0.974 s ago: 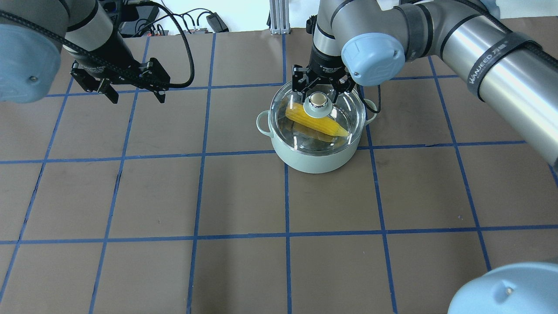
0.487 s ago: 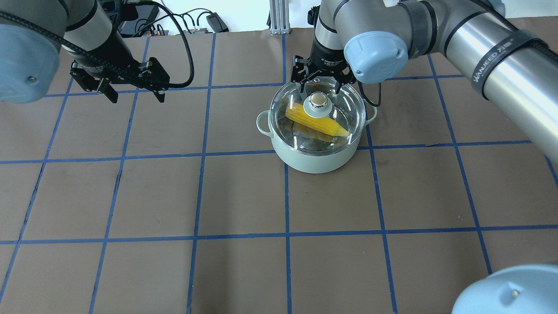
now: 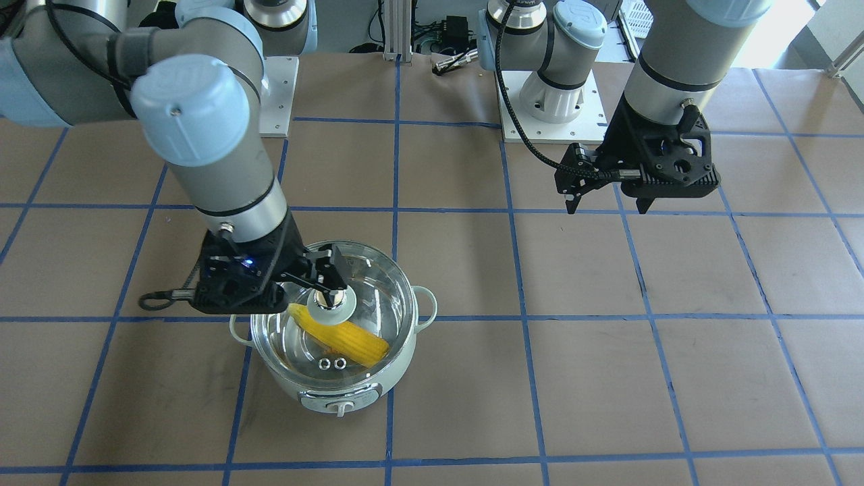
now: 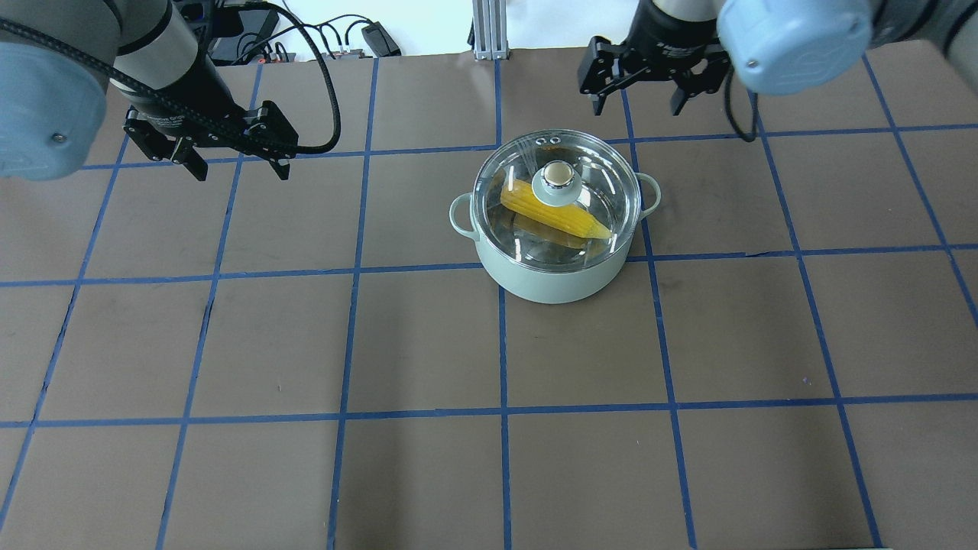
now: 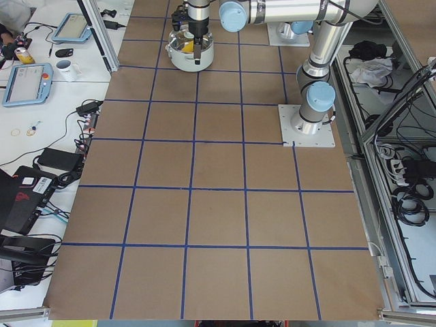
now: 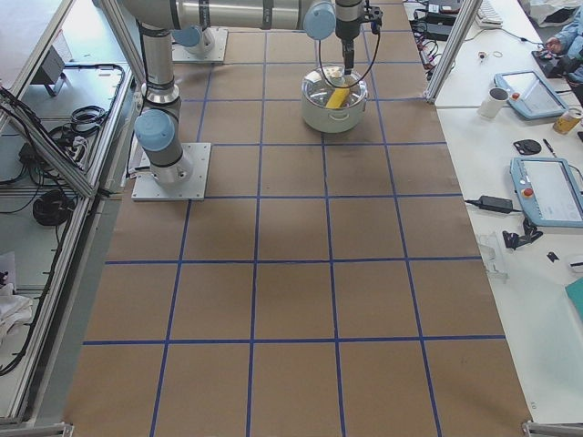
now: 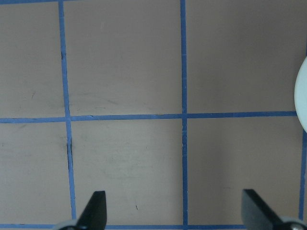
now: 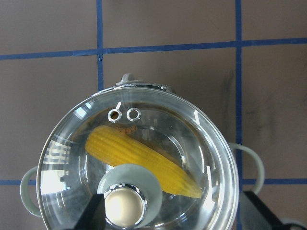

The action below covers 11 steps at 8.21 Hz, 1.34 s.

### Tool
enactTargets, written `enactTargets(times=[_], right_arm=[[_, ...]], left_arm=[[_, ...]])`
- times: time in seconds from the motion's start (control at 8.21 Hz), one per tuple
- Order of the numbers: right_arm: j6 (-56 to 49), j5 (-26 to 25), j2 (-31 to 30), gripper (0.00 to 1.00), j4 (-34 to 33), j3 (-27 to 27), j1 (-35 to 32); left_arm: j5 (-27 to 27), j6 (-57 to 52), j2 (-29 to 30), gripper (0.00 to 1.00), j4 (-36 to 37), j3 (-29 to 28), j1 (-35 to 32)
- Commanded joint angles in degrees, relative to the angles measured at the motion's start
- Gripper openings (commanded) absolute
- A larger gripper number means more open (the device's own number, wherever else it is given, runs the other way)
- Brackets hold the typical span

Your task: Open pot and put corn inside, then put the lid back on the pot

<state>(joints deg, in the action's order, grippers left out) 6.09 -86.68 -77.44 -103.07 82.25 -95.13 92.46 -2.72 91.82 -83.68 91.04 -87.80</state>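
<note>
The pale green pot stands on the table with the clear glass lid seated on it. The yellow corn lies inside, seen through the glass. My right gripper is open and empty, lifted clear of the lid's knob and still above the pot. In the front view it shows close over the knob. The right wrist view looks down on the lid, the corn and the knob. My left gripper is open and empty, far left of the pot.
The table is brown paper with a blue tape grid. The left wrist view shows bare table between open fingertips and the pot's edge at the right. Cables and a metal post lie beyond the far edge.
My right gripper has let go of the lid's knob and lifted up and a little to the right. The lid stays on the pot. The left arm has not moved.
</note>
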Motion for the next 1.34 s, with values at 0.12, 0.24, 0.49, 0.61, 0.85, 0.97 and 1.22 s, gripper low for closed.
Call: enactTargets(times=[0.12,0.24,0.49,0.61,0.85,0.97,1.22], right_arm=[[-11.52,-4.46,-10.44,1.00,11.47,0.11,6.09],[-11.54,-3.68,-10.63,1.00,12.45,0.46,6.10],[-11.46,-3.15,-10.81,1.00,12.46,0.55,5.57],[-11.02,-2.45,-11.24,1.00,12.46,0.63,4.96],[-11.02,-2.45,-11.25,1.00,12.28,0.64,3.90],[-11.02,-2.70,-11.16,1.00,12.20,0.72,3.99],[-11.02,-2.71,-11.16,1.00,12.20,0.81,3.99]], left_arm=[[-0.09,0.00,0.02,1.00,0.01,0.10,0.00],[-0.09,-0.09,-0.06,1.00,-0.08,0.10,0.00],[-0.09,-0.44,0.02,1.00,0.01,0.10,0.00],[-0.17,-0.61,-0.06,1.00,0.10,0.10,0.00],[-0.35,-0.53,0.20,1.00,0.45,-0.08,0.00],[-0.26,-0.27,0.72,1.00,0.45,-0.08,0.00],[-0.09,-0.52,0.21,1.00,1.06,0.10,0.00]])
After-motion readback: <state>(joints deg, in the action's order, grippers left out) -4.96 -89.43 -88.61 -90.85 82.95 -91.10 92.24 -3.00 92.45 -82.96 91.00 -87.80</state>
